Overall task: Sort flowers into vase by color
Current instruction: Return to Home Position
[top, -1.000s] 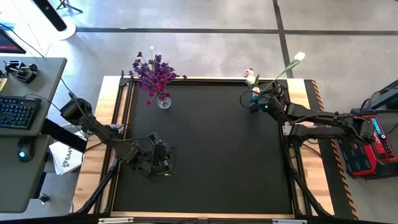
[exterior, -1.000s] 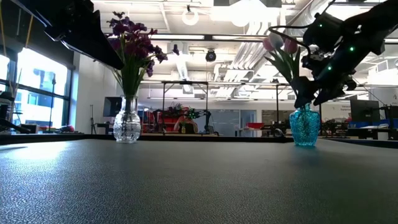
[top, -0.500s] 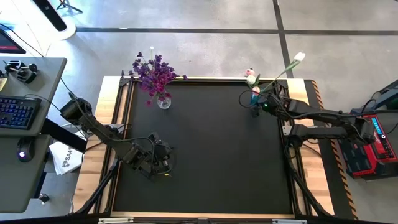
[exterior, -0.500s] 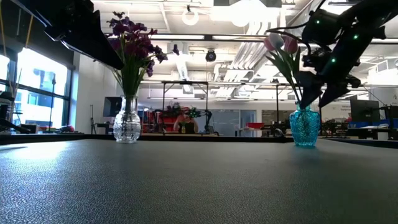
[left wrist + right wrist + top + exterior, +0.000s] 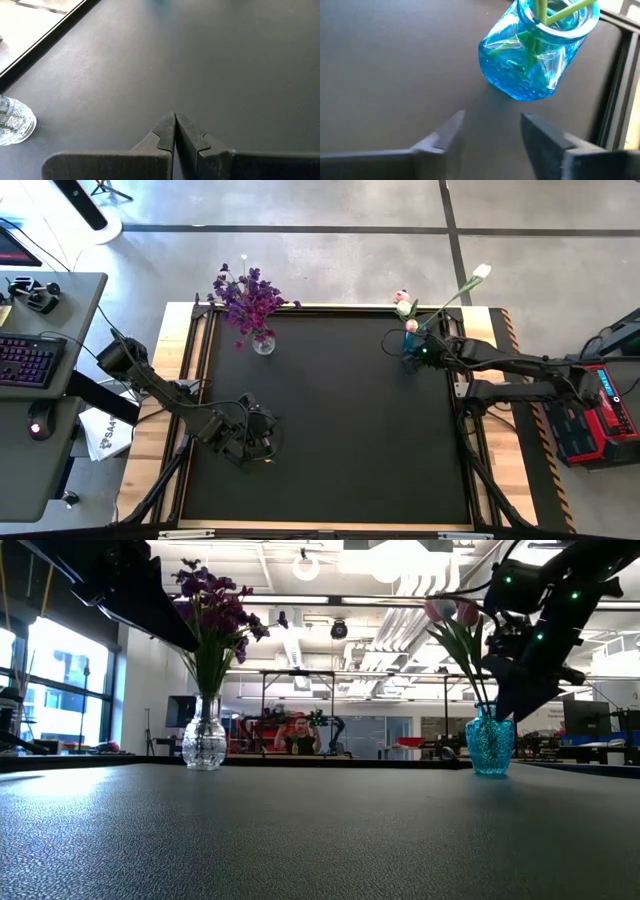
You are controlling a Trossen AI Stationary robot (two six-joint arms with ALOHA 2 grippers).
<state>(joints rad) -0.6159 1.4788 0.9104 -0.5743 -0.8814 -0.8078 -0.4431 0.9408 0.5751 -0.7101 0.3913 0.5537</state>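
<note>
The black counter (image 5: 330, 440) fills the middle of the high view, framed by a pale wooden border. The left arm (image 5: 160, 393) lies folded over the counter's left edge, reaching in toward the near half. Its jaws are clenched on nothing: in the left wrist view the two dark fingers (image 5: 165, 134) press flat together above bare counter. The right arm (image 5: 515, 370) stretches in from the right edge toward the far right corner. Its jaws are released and empty: the right wrist view shows the fingers (image 5: 445, 134) spread apart with the counter between them.

The purple flowers (image 5: 245, 292) stand as one bunch in a clear glass vase (image 5: 204, 740) at the far left corner, close to the far edge. Their green stems rise upright and the blossoms spread wide above the rim.

The tulips (image 5: 452, 618) stand in a blue glass vase (image 5: 535, 55) at the far right corner. Their pink buds sit near the vase, and one long stem leans out past the far edge, ending in a white bud (image 5: 482, 271). The blue vase stands upright on the counter just ahead of the right jaws, outside the gap between the fingers and apart from their tips. In the low view the jaws hang just beside the vase, overlapping its neck.

Far behind the counter, between the two vases in the low view, a person (image 5: 299, 738) is in the room.
</note>
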